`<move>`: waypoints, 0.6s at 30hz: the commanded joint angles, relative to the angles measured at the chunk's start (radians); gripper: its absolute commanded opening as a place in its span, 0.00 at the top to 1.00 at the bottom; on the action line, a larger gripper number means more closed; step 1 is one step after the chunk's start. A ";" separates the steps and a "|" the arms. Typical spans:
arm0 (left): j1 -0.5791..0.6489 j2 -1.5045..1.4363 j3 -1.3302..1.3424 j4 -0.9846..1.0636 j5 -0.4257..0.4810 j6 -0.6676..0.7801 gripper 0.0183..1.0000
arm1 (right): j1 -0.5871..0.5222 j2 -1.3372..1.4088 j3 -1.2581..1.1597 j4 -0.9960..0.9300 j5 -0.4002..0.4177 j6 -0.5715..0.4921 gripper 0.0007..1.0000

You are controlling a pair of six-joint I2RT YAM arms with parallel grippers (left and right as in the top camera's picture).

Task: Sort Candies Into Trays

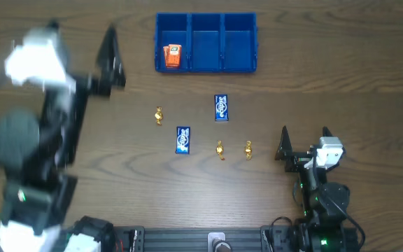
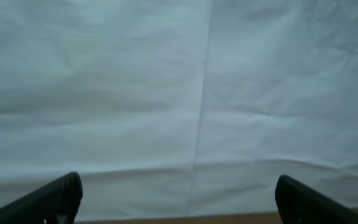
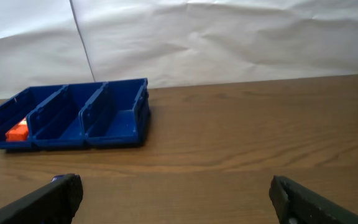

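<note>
A blue three-compartment tray [image 1: 206,68] stands at the far middle of the table, with two orange candies [image 1: 172,56] in its left compartment. On the wood lie two blue-wrapped candies [image 1: 221,108] [image 1: 182,140] and three small gold ones [image 1: 159,115] [image 1: 220,150] [image 1: 248,148]. My left gripper [image 1: 110,64] is raised at the far left, open and empty, facing a white backdrop [image 2: 179,93]. Low at the near right, my right gripper [image 1: 304,142] is open and empty, just right of the gold candies. The right wrist view has the tray [image 3: 114,130] and orange candies [image 3: 18,132] far ahead.
A white backdrop [image 3: 229,37] closes off the table's far edge. Bare wood [image 3: 260,137] stretches to the right of the tray and along the table's right side. The left arm's body [image 1: 40,140] covers the left side.
</note>
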 commanded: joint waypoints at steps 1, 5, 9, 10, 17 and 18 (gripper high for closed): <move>0.112 -0.278 -0.389 0.143 0.135 0.121 0.00 | 0.003 -0.007 -0.004 -0.002 -0.002 -0.006 0.00; 0.207 -0.566 -0.665 0.179 0.173 0.116 0.00 | 0.003 -0.007 -0.004 -0.002 -0.002 -0.006 0.00; 0.234 -0.723 -0.805 0.181 0.172 0.114 0.00 | 0.003 -0.007 -0.004 -0.002 -0.002 -0.006 0.00; 0.236 -0.749 -0.829 0.182 0.172 0.107 0.00 | 0.003 -0.007 -0.004 -0.002 -0.002 -0.006 0.00; 0.245 -0.820 -0.974 0.188 0.217 0.101 0.00 | 0.003 -0.007 -0.004 -0.002 -0.002 -0.006 0.00; 0.246 -0.820 -0.987 0.166 0.220 0.101 0.00 | 0.003 -0.007 -0.004 -0.002 -0.002 -0.006 0.00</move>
